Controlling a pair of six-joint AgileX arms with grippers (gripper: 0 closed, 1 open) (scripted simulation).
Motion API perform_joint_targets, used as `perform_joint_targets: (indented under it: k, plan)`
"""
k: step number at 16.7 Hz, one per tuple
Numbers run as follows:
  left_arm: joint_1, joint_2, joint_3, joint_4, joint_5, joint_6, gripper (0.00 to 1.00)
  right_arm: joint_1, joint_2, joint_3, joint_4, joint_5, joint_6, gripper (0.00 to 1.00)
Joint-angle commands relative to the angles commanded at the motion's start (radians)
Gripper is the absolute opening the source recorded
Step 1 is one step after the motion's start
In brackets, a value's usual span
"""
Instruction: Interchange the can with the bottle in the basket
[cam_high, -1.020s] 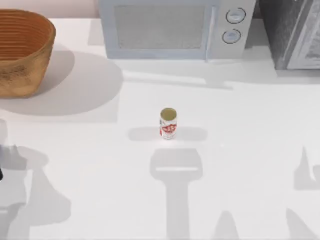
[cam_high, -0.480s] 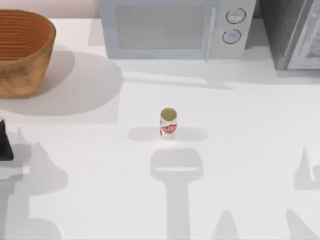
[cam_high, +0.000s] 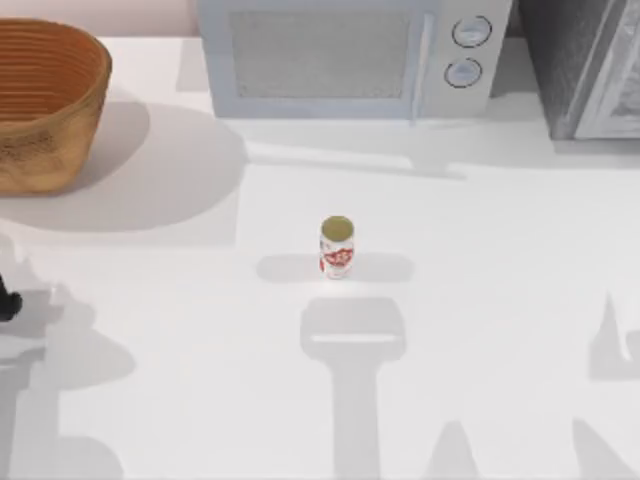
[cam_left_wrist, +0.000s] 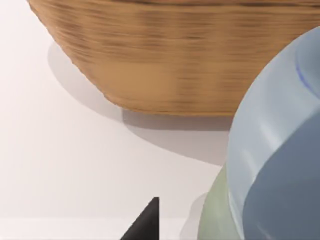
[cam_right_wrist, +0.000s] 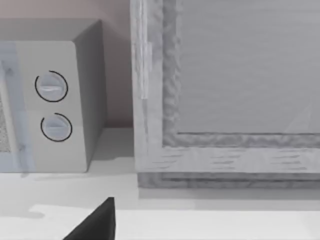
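Can (cam_high: 337, 247) upright at table (cam_high: 480, 300) centre, untouched; basket (cam_high: 45, 105) at far-left corner; left gripper (cam_high: 8, 303) at left edge, near basket, pale blue bottle (cam_left_wrist: 272, 150) close before wrist camera, jaw state: cannot tell; microwave (cam_high: 345, 55) at far edge

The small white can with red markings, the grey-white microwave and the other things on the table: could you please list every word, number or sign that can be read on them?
Small white can: red markings on its side, too blurred to read.
Grey-white microwave: two round dials, no legible numbers or marks.
Pale blue translucent bottle seen close in the left wrist view: a thin blue line, no text.
Golden-brown woven basket: none.
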Motion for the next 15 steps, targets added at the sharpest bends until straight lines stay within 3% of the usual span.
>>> perform_joint_targets:
  k: [7,15]
  plan:
    - [0.000,0.000,0.000,0.000,0.000,0.000,0.02,0.000,0.000,0.000,0.000,0.000,0.000,1.00]
    - [0.000,0.000,0.000,0.000,0.000,0.000,0.00,0.000,0.000,0.000,0.000,0.000,0.000,1.00]
